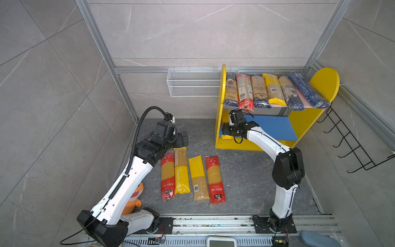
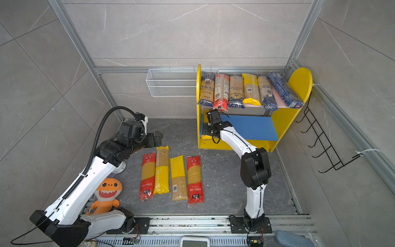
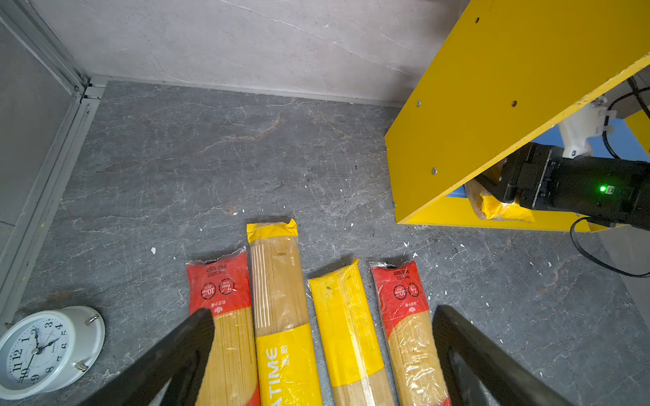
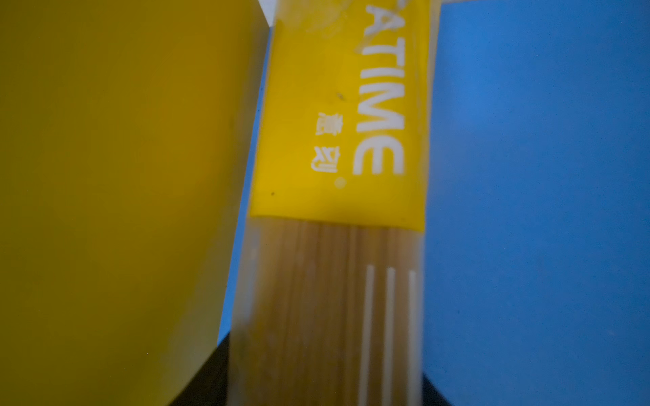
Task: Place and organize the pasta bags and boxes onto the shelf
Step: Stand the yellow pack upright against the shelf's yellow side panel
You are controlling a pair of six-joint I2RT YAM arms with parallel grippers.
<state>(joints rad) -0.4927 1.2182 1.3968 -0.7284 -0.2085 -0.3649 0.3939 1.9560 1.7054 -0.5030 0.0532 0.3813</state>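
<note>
As the yellow PASTATIME spaghetti pack [image 4: 337,140] lay on the blue lower board [image 1: 273,128] of the shelf [image 1: 303,126], beside its yellow side panel [image 4: 105,175], the right gripper [image 1: 227,131] flanked it. We could not tell whether the jaws gripped. The left gripper [image 1: 182,138] hovered, jaws spread, over four packs [image 1: 197,175] on the floor [image 1: 245,171]. We judged placement nearly done; next, a clean release and straight withdrawal.

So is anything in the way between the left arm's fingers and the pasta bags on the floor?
Nothing visible. The left fingers stand open, with the four pasta bags lying in a row on the floor right in front of them. The white clock sits off to the side, clear of them.
</note>
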